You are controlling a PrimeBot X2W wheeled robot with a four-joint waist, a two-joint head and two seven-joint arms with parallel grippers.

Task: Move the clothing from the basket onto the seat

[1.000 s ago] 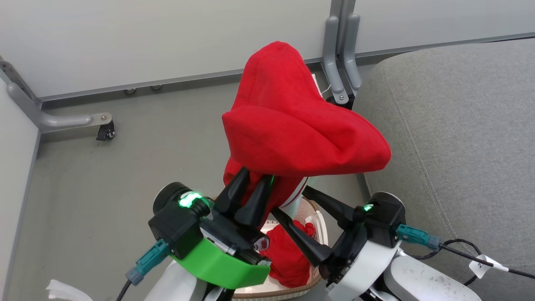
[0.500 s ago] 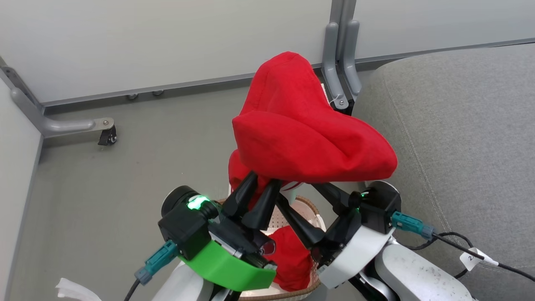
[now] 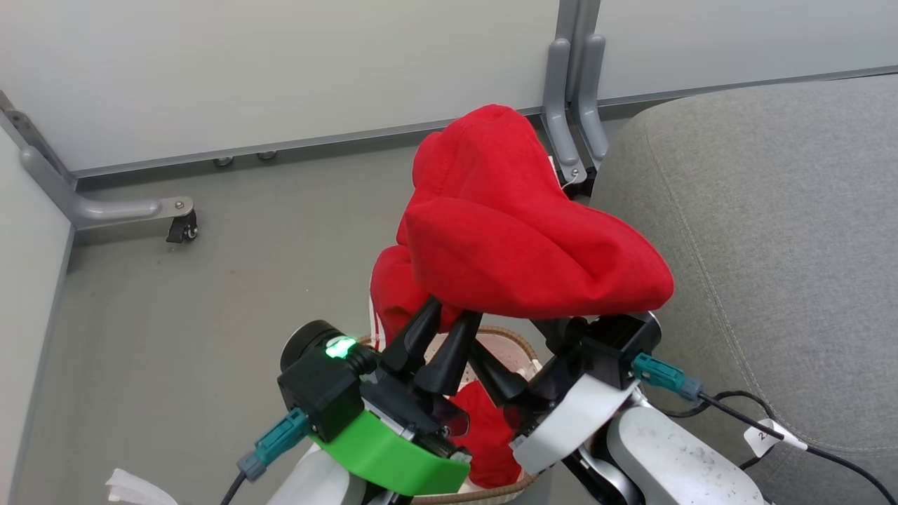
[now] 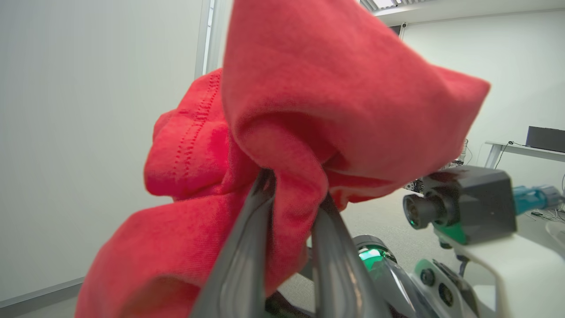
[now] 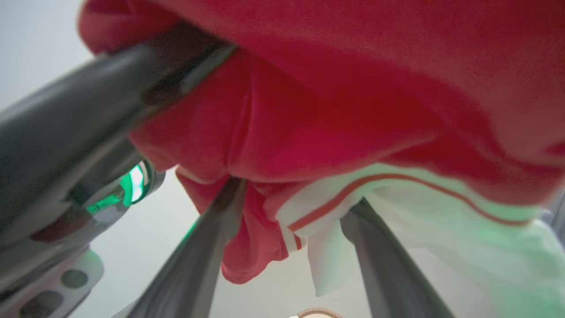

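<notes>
A red piece of clothing hangs bunched in the air above the basket, with my left gripper shut on a fold of it. In the left wrist view that fold sits pinched between the two fingers. My right gripper is right under the cloth with its fingers spread open. The garment's white striped edge droops over them. Another red garment lies in the basket below my arms. The grey seat fills the right side.
Pale partition walls close the back and left. A grey metal foot with a caster and an upright post stand on the grey floor. A tagged black cable lies across the seat's front. A white scrap lies at the lower left.
The right gripper has moved in under the hanging garment, closer to the left gripper. The garment has sunk a little and drifted right. The view itself has shifted slightly.
</notes>
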